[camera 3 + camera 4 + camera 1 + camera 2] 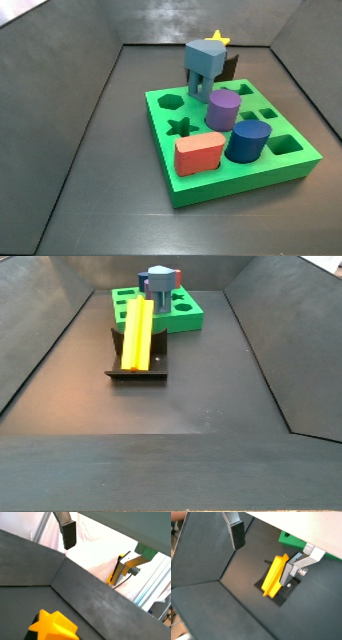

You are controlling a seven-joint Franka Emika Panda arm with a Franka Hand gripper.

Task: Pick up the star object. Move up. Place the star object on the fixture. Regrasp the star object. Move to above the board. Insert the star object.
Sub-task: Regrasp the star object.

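One yellow star object rests on the dark fixture near the desk's middle, its long axis running toward the green board. Gripper hangs above, jaws wide, empty.

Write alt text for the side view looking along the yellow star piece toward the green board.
A long yellow star object lies on the dark fixture on the black floor, pointing toward the green board behind it, where a blue-grey stand rises. The gripper is out of this view; a wrist view shows it open high above the star object.
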